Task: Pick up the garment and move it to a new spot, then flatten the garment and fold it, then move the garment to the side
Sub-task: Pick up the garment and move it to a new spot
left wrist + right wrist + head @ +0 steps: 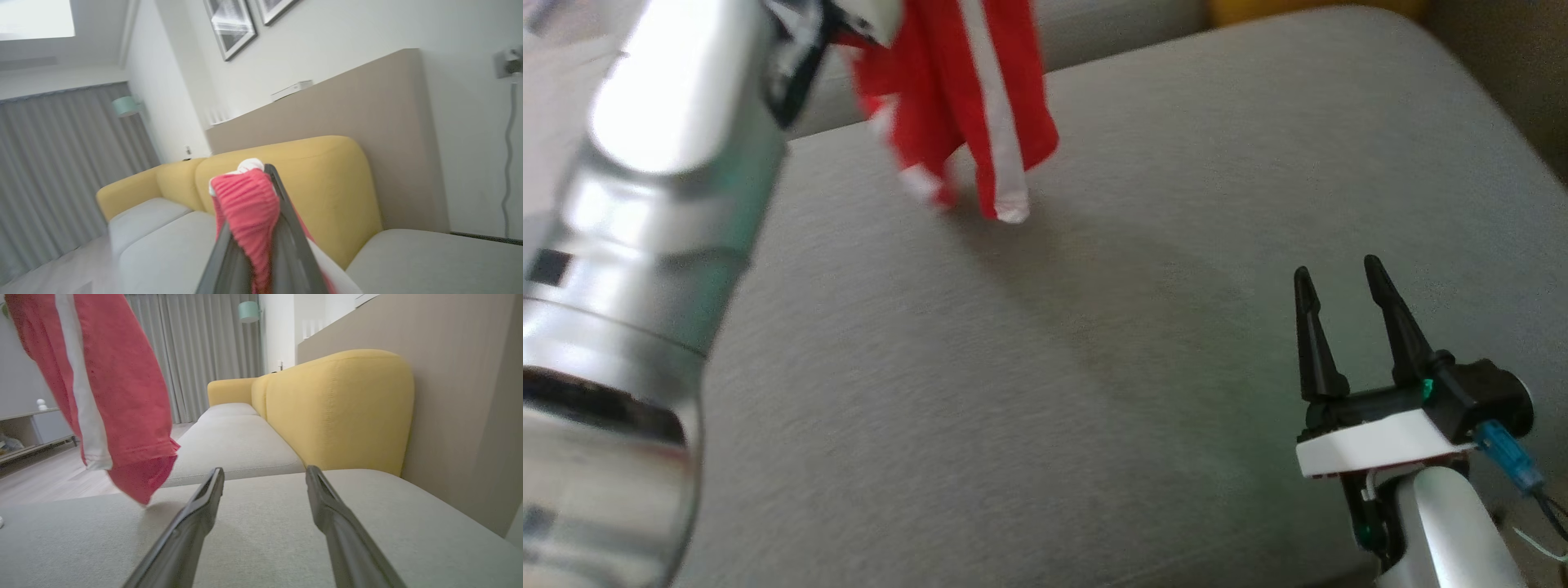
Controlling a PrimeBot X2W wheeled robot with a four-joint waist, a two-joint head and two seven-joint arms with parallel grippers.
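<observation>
The garment (968,106) is red with a white stripe and hangs at the top of the head view, its lowest ends just above or brushing the grey cushion (1045,367). In the left wrist view my left gripper (261,171) is shut on a bunched fold of the garment (249,212). The left arm's silver forearm (645,269) rises along the left of the head view. My right gripper (1339,273) stands open at the lower right, low over the cushion, with nothing between its fingers. From the right wrist view the garment (110,388) dangles at upper left, apart from the right gripper (264,473).
The grey cushion (286,531) is wide and flat. Behind it stands a yellow sofa back (339,412), beside a beige panel (457,396). More grey seat cushions (233,445) run on beyond a seam. Wooden floor (45,477) and a low shelf (28,433) lie to the left.
</observation>
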